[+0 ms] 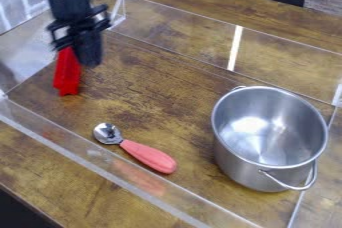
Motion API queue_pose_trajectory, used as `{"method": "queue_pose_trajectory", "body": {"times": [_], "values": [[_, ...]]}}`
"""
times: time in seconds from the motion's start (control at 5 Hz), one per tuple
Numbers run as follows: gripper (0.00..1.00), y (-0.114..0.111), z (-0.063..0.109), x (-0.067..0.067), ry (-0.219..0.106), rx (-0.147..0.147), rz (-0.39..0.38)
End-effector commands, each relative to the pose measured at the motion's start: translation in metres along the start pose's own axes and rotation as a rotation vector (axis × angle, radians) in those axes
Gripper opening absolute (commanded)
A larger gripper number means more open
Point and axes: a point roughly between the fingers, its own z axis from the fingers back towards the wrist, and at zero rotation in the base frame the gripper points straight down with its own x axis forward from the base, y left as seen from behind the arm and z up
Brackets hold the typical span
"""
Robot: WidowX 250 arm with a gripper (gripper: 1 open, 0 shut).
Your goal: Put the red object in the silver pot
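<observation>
I count one red object [66, 72], one silver pot [270, 137] and one spoon [135, 148] with a salmon-red handle on the wooden table [174, 92]. My gripper [86, 52] has its fingers pressed together, blurred, just beside the red object's top; I can't tell whether they touch. The red object stands well to the pot's left.

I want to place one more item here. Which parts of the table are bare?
Bare wood lies in the middle, between the red object and the silver pot, and along the back behind the pot. It is tighter at the left, where the hand hangs by the red object, and near the spoon in front.
</observation>
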Motion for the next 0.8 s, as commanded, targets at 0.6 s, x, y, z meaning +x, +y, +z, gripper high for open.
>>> {"method": "queue_pose_trajectory", "body": {"times": [0.6], "values": [[0.0, -0.028, 0.061, -0.089, -0.06, -0.087, -0.636]]}}
